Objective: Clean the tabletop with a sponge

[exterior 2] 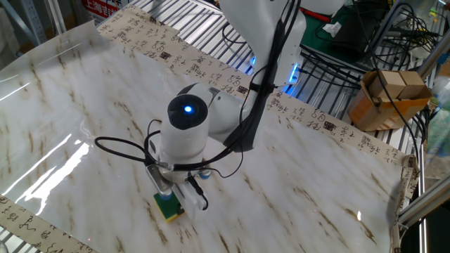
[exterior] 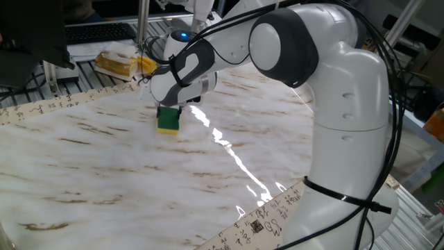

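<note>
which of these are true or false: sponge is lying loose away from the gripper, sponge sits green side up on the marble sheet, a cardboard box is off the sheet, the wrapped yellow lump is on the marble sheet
1. The sponge lies loose, away from the gripper. False: the gripper is shut on it from above.
2. The sponge sits green side up on the tabletop. True: yellow foam shows at the bottom.
3. A cardboard box stands off the sheet. True: it is beyond the printed border.
4. The wrapped yellow lump rests on the marble sheet. False: it lies on the slatted bench beyond the border.
</note>
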You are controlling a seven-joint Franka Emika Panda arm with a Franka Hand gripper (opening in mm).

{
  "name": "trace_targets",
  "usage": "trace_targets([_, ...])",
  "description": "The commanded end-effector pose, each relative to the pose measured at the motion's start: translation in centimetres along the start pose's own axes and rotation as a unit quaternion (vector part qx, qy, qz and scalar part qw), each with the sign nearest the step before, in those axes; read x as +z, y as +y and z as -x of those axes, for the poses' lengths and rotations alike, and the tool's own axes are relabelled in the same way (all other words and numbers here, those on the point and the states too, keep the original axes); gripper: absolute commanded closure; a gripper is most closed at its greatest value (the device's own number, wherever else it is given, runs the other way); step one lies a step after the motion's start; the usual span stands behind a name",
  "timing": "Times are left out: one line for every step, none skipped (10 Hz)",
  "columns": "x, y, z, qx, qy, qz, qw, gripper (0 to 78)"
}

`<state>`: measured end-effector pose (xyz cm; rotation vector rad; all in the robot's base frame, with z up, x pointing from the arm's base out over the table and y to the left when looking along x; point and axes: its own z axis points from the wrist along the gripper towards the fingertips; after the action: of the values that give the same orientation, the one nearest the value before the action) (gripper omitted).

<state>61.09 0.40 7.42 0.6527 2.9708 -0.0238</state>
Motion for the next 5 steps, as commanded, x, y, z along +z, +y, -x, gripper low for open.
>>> trace_targets([-0.33, 1.09, -0.93, 0.021, 0.000, 0.003, 0.9998, 76.4])
trace_targets([-0.33, 1.33, -1.15, 0.025, 0.000, 0.004, 0.9997, 76.4])
trace_targets([-0.28, 1.59, -1.37, 0.030, 0.001, 0.007, 0.9995, 76.4])
trace_targets([-0.20, 1.92, -1.67, 0.036, 0.001, 0.010, 0.9993, 76.4])
trace_targets([-0.18, 2.07, -1.81, 0.037, 0.002, 0.010, 0.9992, 76.4])
